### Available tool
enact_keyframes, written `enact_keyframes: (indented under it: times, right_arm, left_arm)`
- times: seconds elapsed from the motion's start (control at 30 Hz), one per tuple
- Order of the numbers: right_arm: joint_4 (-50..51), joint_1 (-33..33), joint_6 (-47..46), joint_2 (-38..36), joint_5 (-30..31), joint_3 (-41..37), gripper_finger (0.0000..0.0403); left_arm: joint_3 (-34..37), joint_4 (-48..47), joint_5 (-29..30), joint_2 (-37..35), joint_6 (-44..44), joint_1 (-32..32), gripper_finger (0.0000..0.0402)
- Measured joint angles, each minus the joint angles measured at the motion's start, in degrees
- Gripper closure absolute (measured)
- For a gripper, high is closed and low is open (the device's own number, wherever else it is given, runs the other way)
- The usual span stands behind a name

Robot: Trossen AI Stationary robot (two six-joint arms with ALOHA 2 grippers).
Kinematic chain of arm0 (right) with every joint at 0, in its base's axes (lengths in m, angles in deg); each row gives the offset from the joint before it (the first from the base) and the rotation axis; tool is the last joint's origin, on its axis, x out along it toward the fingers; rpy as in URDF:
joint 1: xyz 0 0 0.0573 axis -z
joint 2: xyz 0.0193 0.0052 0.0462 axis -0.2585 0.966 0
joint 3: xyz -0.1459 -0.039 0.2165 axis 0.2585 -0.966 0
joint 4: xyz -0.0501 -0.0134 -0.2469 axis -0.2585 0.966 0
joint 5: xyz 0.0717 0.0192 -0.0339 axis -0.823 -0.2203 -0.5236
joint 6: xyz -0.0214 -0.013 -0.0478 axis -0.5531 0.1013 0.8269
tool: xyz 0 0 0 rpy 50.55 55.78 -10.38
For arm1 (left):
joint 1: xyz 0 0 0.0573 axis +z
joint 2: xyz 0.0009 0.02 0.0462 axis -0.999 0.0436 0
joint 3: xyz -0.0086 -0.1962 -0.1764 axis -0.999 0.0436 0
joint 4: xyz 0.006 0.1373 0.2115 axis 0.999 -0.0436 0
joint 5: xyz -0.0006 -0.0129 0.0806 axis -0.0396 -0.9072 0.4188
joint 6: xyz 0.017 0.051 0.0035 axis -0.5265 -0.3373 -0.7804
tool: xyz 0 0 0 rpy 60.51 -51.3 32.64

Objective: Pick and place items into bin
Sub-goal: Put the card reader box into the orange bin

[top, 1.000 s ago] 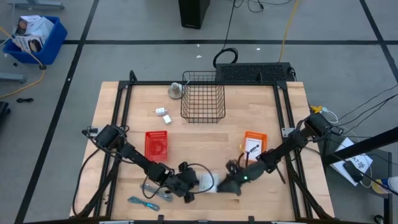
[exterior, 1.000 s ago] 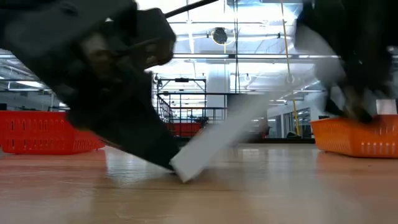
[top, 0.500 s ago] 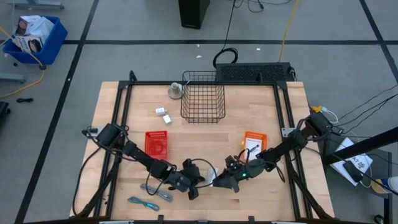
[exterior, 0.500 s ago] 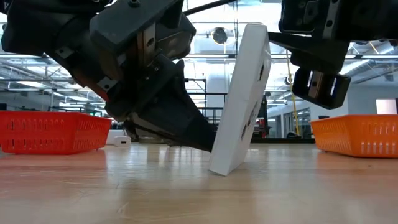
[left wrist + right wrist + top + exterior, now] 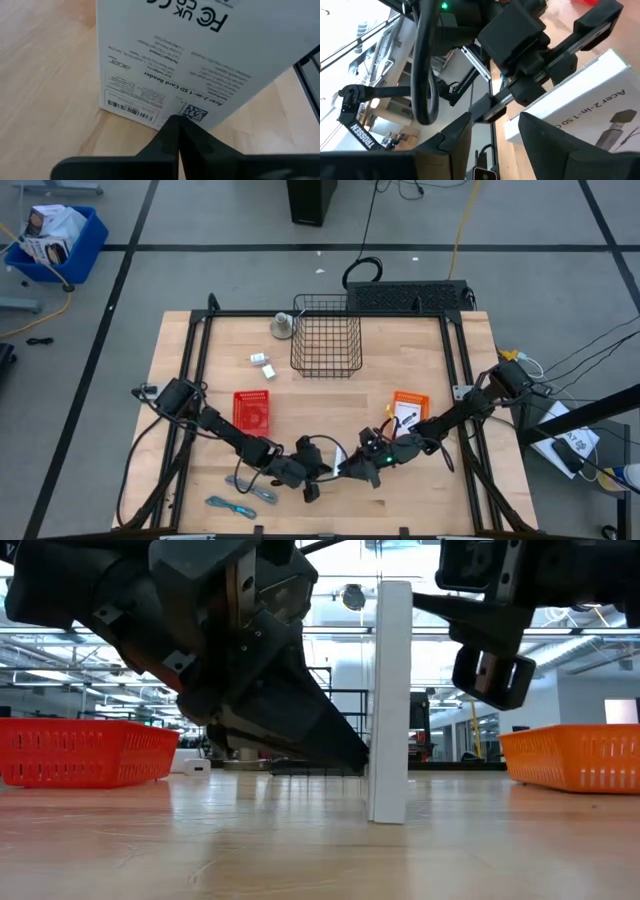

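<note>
Nothing yet lies in the wire bin (image 5: 327, 335): well in front of it, the left gripper (image 5: 312, 474), fingers closed, props the white box (image 5: 388, 700) on edge, with the right gripper (image 5: 362, 471) part open beside it.

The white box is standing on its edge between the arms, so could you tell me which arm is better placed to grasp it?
Probably the right: the right gripper hangs part open beside the white box, while the left gripper is shut, pressing its side.

upright white box (image 5: 388, 700) wedged between both grippers, bare wood beyond
</note>
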Motion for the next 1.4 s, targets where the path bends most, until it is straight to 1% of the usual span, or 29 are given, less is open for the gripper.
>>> enact_keyframes:
  times: [0.1,0.3,0.6,0.87,0.93,1.0,1.07,1.2,1.27,1.4]
  right_arm:
    - [0.1,0.0,0.0,0.0,0.0,0.0,0.0238]
    - [0.0,0.0,0.0,0.0,0.0,-0.1,0.024]
    - [0.0,-0.1,-0.3,0.0,-0.1,-0.1,0.0241]
    - [0.0,-0.1,-0.5,0.0,-0.3,-0.1,0.0242]
    - [0.0,-0.1,-0.5,0.0,-0.3,-0.1,0.0242]
    - [0.0,-0.1,-0.4,0.0,-0.3,-0.1,0.0243]
    - [-0.2,-0.1,-0.2,0.0,-0.3,-0.1,0.0243]
    - [-0.4,-0.1,-0.1,0.0,-0.3,-0.1,0.0243]
    - [-0.4,-0.1,-0.1,0.0,-0.4,-0.1,0.0243]
    - [-0.4,-0.1,-0.1,0.0,-0.4,-0.1,0.0243]
  left_arm:
    - [0.0,0.0,0.0,0.0,0.0,0.0,0.0395]
    - [0.0,0.0,0.0,0.0,0.0,0.0,0.0373]
    - [0.0,-0.6,-0.8,-0.1,-1.0,-0.2,0.0371]
    - [-0.1,-3.5,-1.7,-0.3,-1.6,-0.3,0.0371]
    - [-0.1,-5.8,-1.6,-1.5,-1.6,-0.4,0.0371]
    - [-0.1,-7.3,-0.3,-2.7,-1.6,-0.5,0.0371]
    - [-0.1,-11.0,1.8,-4.6,-1.8,-0.9,0.0371]
    - [-0.1,-15.7,6.0,-8.5,-1.9,-2.3,0.0371]
    - [-0.1,-17.0,7.5,-10.3,-2.4,-3.2,0.0371]
    - [0.0,-19.9,10.5,-14.8,-5.9,-5.5,0.0371]
